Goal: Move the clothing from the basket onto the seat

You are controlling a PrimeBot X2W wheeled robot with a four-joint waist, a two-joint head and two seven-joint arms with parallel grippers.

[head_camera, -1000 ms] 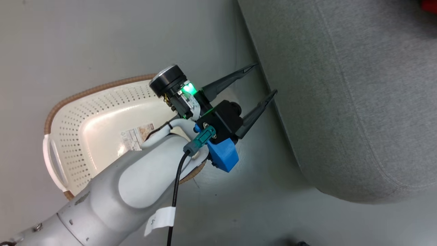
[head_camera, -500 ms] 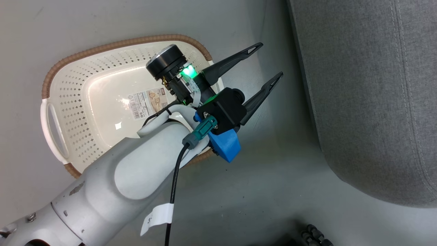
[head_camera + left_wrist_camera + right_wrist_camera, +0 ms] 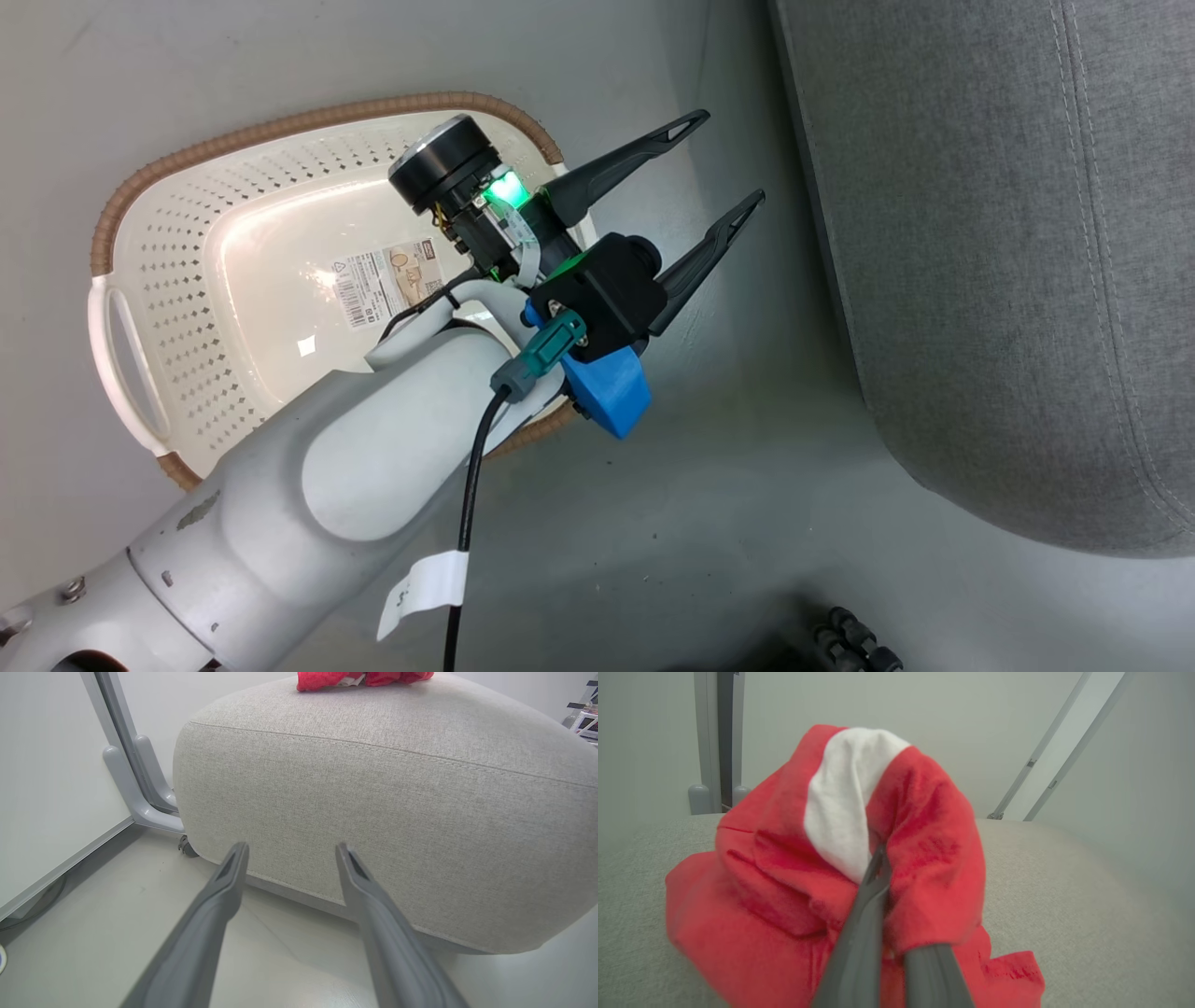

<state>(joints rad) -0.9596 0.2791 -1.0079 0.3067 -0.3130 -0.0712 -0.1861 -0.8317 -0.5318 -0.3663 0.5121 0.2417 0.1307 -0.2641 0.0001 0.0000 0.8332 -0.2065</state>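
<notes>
Left of the seat (image 3: 980, 243), the basket (image 3: 168, 280) looks emptied and the left end effector (image 3: 733, 157) hangs between basket and seat with its fingers spread, while on the seat's top the clothing (image 3: 934, 858) sits bunched, pinched in the closed right end effector (image 3: 879, 856), the nearer arm to release it.

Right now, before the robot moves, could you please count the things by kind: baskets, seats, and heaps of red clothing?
basket: 1
seat: 1
red clothing heap: 1 (the number of garments in it cannot be told)
Total: 3
</notes>
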